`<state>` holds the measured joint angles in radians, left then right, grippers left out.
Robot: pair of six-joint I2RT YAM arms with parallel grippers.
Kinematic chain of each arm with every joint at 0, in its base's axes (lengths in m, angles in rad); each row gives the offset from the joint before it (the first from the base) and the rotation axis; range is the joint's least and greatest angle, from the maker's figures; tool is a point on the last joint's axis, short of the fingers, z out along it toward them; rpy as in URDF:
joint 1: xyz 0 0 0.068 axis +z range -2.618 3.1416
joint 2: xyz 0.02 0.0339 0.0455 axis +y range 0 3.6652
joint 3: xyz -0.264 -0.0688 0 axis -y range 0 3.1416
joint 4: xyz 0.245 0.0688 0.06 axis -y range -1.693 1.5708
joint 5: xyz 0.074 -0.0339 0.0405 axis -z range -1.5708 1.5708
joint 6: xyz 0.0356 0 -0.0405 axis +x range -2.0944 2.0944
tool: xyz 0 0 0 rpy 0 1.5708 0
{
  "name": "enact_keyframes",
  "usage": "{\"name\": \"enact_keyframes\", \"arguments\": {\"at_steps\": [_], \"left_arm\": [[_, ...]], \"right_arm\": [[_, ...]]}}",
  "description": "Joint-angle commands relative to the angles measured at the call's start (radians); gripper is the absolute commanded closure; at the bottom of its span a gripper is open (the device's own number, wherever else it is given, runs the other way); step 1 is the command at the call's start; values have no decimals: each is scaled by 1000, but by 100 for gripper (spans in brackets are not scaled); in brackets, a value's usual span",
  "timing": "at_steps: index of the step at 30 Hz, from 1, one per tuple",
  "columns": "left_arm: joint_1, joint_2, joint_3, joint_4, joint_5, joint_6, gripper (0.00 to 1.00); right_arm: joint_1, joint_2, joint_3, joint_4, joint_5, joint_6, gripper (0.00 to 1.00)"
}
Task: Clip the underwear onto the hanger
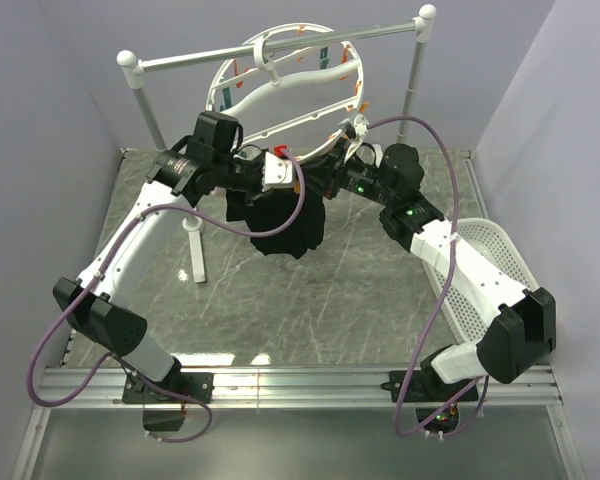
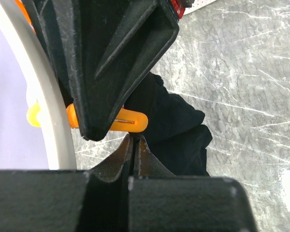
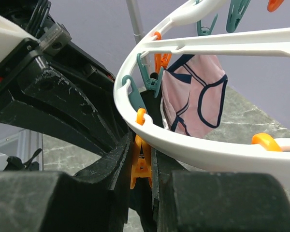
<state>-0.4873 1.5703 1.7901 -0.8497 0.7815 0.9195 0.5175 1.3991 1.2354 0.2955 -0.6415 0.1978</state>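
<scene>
Evidently the underwear (image 1: 280,225) looks soft, light and floppy, dangling below the six o'clock rim of the hanger (image 3: 193,145). The left gripper (image 2: 134,141) seems clamped on its top edge, the sensible hold; the right gripper (image 3: 141,157) squeezes an orange clothespin (image 3: 141,170) there.

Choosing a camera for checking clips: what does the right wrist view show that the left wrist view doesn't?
Only right wrist: pink garment clipped on the hanger, teal clothespins, right gripper closed on an orange clothespin. Only left wrist: the black underwear seen plainly, beside the shut left gripper. Both: hanger rim, an orange clothespin, marbled table.
</scene>
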Motion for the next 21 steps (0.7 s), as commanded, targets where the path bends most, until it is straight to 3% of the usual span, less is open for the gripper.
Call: {"name": "enact_keyframes", "arguments": {"at_steps": [1,13,21], "left_arm": [[7,-38,43,64,65,-7,100],[13,-58,2,192,58,-87,100],[13,-58,2,179,71,-79,100]], "right_arm": [[10,-17,-27,-58,-66,-51,100],[10,-14,-28,-59,-61,-51,100],[10,-17,-27,-67,-50,-47,75]]}}
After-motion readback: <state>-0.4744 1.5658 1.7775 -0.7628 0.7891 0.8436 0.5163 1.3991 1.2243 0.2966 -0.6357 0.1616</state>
